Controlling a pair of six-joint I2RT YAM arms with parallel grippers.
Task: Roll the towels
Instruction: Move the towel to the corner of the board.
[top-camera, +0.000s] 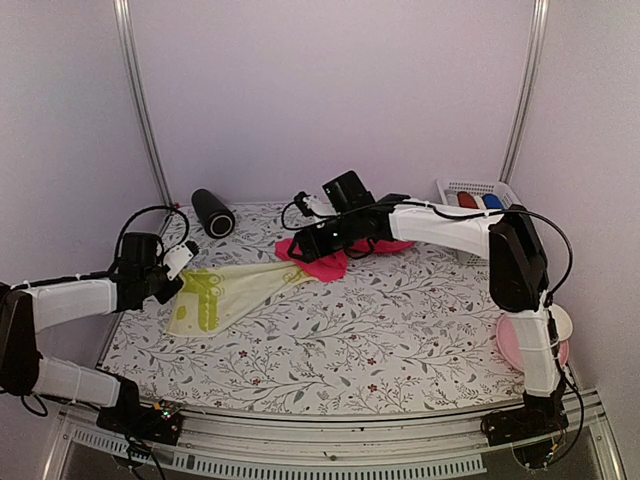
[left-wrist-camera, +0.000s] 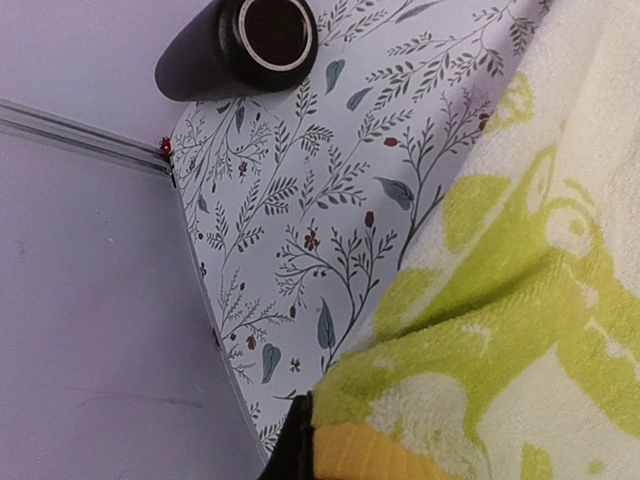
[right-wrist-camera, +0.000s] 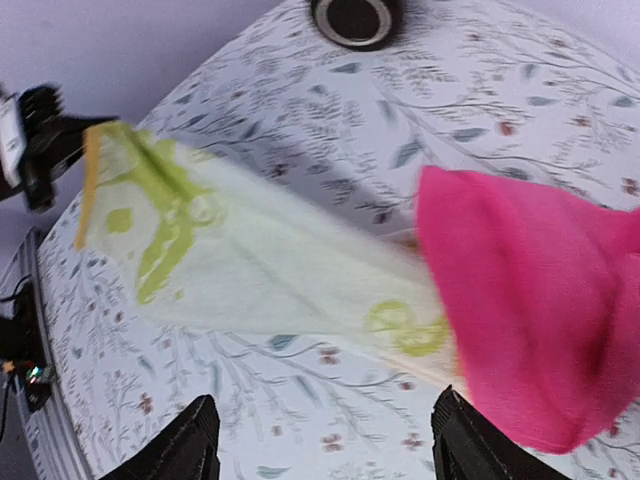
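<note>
From above, two flat towels are being shown on the tabletop (top-camera: 400, 320), the pale yellow towel (top-camera: 235, 290) touching the hot pink towel (top-camera: 318, 262). Two rolls (top-camera: 467, 200) are being stored in the basket (top-camera: 450, 186).

Left wrist: the left fingers (left-wrist-camera: 293, 452) are being pressed shut on the yellow corner.

Right wrist: the right fingers (right-wrist-camera: 190, 445) are being held apart, empty. The cloth is looking limp and light, and is likely best pinched at an edge.

Two flat towels (top-camera: 235, 290), one black cylinder (top-camera: 212, 212)

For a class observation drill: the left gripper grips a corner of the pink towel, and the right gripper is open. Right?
No: top view shows the left gripper gripping a corner of the yellow towel, not the pink towel. The right gripper is open.
</note>
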